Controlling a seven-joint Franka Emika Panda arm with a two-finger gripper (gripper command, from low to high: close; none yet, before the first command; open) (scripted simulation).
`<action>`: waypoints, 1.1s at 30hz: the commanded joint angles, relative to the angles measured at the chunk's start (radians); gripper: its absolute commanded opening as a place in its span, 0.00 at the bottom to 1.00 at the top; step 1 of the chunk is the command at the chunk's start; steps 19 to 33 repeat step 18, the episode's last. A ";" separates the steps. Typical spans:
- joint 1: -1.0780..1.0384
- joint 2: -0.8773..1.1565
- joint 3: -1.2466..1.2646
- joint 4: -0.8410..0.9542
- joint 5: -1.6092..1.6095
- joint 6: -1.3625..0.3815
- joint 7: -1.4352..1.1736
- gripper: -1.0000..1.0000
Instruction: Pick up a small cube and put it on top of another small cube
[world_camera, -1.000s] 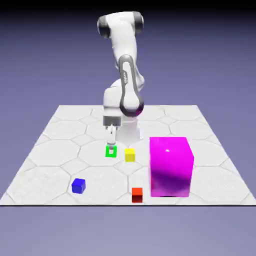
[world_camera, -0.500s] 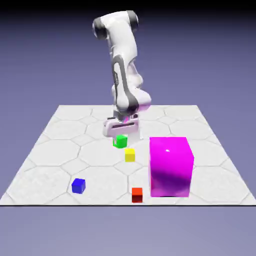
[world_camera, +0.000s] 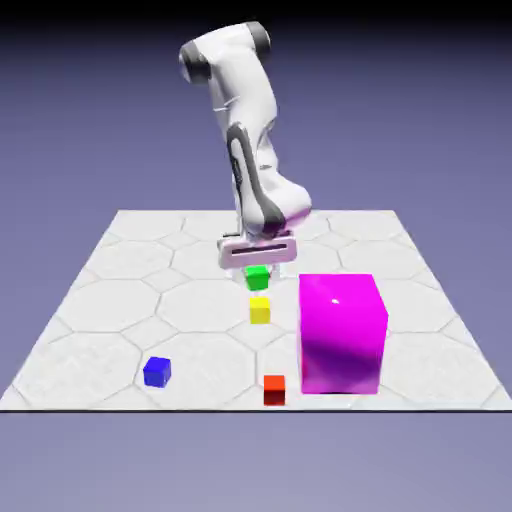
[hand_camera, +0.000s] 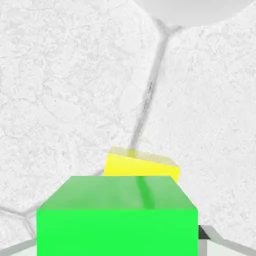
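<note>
So the white arm (world_camera: 250, 130) is bent over from its base at the far edge of the bench (world_camera: 120, 290), upper part leaning toward the exterior view's left and the forearm dropping nearly straight down toward the middle. The hand is level, with its wide flat bar facing the camera, and the claw (world_camera: 257, 268) points down at the bench.

The claw is clamped shut on the green cube (world_camera: 257, 276), which hangs in the air, off the bench. It sits just above the yellow cube (world_camera: 260, 310), with a small gap between them, not touching. In the hand view the green cube (hand_camera: 117, 217) fills the bottom of the picture and hides most of the fingers, and the yellow cube (hand_camera: 141, 166) peeks out past its far edge.

Compared with a second ago: the green cube was down on the bench, beside the yellow one on the exterior view's left, with the claw around it. Now it has been lifted and carried toward the exterior view's right, over the yellow cube. The wrist has also rolled round, so the hand's broad side faces us.

The blue cube (world_camera: 157, 372), red cube (world_camera: 274, 389) and big magenta cube (world_camera: 343, 333) haven't budged.
</note>
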 joint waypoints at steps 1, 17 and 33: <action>0.036 0.001 -0.031 -0.005 -0.024 -0.010 0.030 0.00; 0.384 0.013 -0.329 -0.051 -0.265 -0.099 0.326 1.00; 0.348 0.011 -0.298 -0.047 -0.240 -0.090 0.295 1.00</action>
